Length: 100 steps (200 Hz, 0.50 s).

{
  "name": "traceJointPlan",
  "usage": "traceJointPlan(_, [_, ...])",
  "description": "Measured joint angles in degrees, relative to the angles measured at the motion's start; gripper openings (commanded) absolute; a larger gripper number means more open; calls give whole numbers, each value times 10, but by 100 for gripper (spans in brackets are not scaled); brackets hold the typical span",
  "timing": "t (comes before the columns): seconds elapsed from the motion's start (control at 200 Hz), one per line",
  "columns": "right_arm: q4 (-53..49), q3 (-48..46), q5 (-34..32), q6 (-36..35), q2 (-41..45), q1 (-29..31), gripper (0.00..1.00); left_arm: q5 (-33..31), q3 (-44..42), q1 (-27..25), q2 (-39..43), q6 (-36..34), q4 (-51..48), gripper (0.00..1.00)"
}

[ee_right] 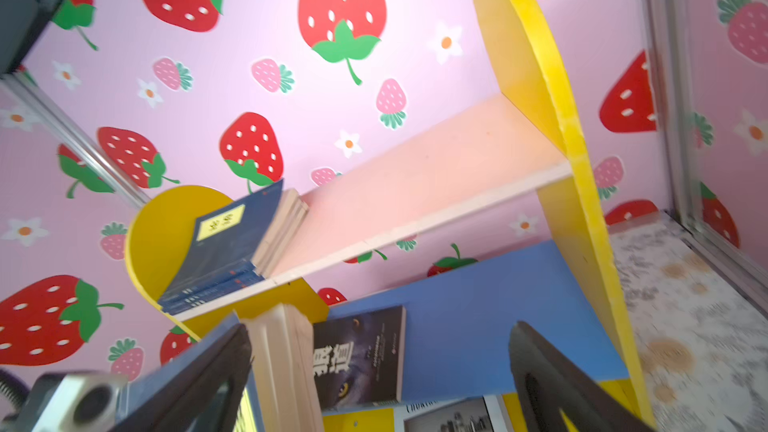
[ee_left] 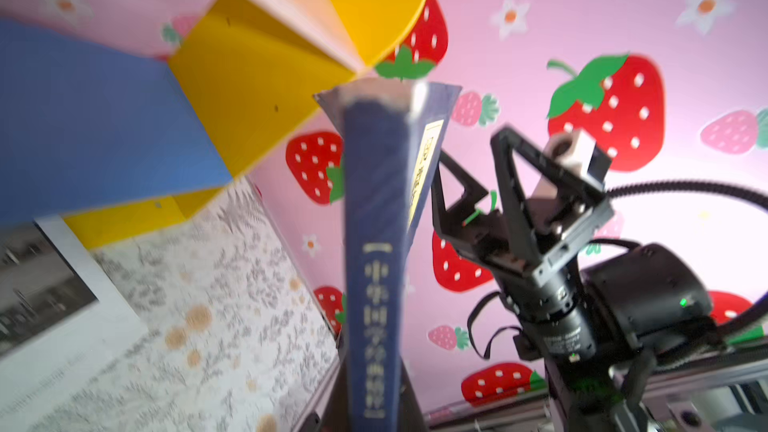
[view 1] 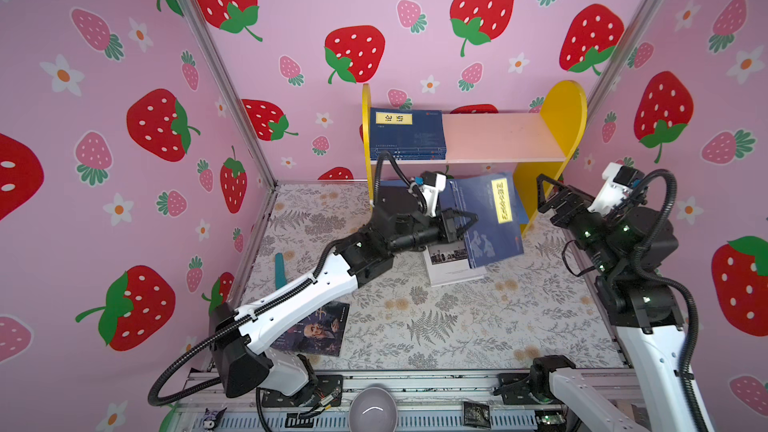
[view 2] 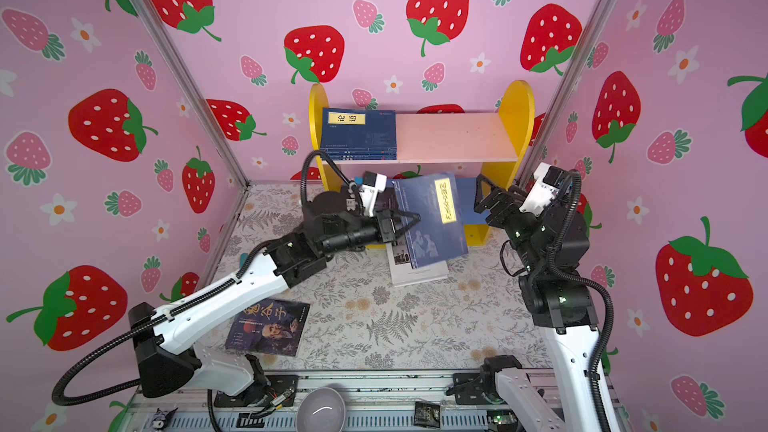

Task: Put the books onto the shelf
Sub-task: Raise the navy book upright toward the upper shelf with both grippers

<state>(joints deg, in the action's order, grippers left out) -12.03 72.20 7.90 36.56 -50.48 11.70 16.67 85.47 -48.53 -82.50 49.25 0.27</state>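
Held book: thin navy book [view 1: 486,222] with a yellow title label down the front cover, pale figures printed low on the cover, and gold lettering on the spine (clearest in the left wrist view). It is in the air, tilted, in front of the shelf [view 1: 565,118] and above the floral surface [view 1: 436,326]. The left pincer [view 1: 471,218] is clamped on it at the spine edge.

Right pincer [view 1: 542,193]: jaws wide apart, nothing between them, near the shelf's right yellow side panel.

Shelf: one, with two yellow round-topped panels, a pale pink upper board [view 1: 498,135] and a blue lower board [ee_right: 478,326].

Count of books:
- Stack of navy books [view 1: 407,135] lying flat at the left end of the pink board, the top one with a yellow label; three or four, the exact number is unclear.
- One black wolf-eye book [ee_right: 361,359] lying on the blue board.
- One white book [view 1: 451,268] flat on the surface, partly beneath the held book.
- One dark portrait book [view 2: 270,326] flat on the surface at front left, beside the left arm.
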Motion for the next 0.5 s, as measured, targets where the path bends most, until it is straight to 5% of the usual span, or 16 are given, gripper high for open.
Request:
traceJointPlan(0.285, [158,24,134,34,-80,0,100,-87,128,46,40,-146,-66,0])
traceJointPlan(0.5, [323,5,216,117,-106,34,100,-147,153,88,43,-167,-14,0])
